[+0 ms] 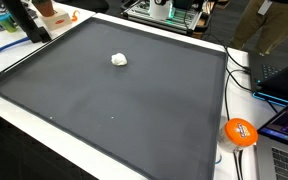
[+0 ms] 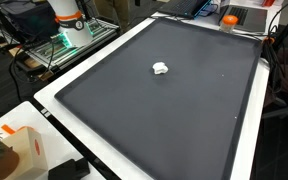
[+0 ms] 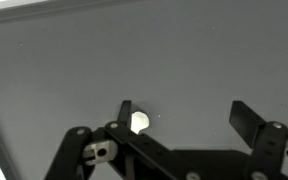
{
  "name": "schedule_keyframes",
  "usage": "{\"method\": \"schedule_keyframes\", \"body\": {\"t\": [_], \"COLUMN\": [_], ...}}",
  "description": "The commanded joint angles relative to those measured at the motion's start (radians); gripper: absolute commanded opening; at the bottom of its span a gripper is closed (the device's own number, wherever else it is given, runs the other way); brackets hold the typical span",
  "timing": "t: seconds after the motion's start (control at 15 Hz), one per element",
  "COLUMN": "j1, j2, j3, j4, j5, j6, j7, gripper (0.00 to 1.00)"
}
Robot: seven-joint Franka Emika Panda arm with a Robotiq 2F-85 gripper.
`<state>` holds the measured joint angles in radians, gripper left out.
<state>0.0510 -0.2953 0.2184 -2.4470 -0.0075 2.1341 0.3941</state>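
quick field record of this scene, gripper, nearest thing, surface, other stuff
gripper: open, above the mat
nearest thing: small white crumpled lump, on the mat well below the fingers; not touched
surface: dark mat on a white table
other: orange round object off the mat's edge

Mat (image 1: pixel 114 110): flat, open surface. The lump (image 1: pixel 119 59) is the only thing standing on the mat, well in from every edge, and approach across the mat is free.

Off the mat, past one edge: orange-lidded jar (image 1: pixel 240 132), laptop (image 1: pixel 282 72). Off a mat corner: box (image 2: pixel 19 150).

Wrist view: gripper (image 3: pixel 184 115) spread wide over the mat, the lump well below the fingers (image 3: pixel 246 118), nearer the left one.
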Motion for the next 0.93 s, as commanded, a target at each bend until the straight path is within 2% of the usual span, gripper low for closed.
{"method": "schedule_keyframes", "body": {"t": [0.0, 0.13, 0.33, 0.67, 0.73, 0.87], "j1": [0.013, 0.007, -0.015, -0.032, -0.015, -0.016], "j2": [0.002, 0.005, 0.023, 0.094, 0.074, 0.094], "j3": [-0.012, -0.019, -0.031, -0.031, -0.041, -0.043], "j4": [0.001, -0.002, -0.013, -0.006, -0.004, -0.003], "j5": [-0.004, -0.008, -0.087, -0.257, -0.210, -0.233], "j6": [-0.002, 0.017, 0.005, 0.001, -0.002, -0.002], "j7": [0.005, 0.002, -0.015, 0.033, 0.011, 0.018], "gripper": [1.00, 1.00, 1.00, 1.00, 1.00, 1.00]}}
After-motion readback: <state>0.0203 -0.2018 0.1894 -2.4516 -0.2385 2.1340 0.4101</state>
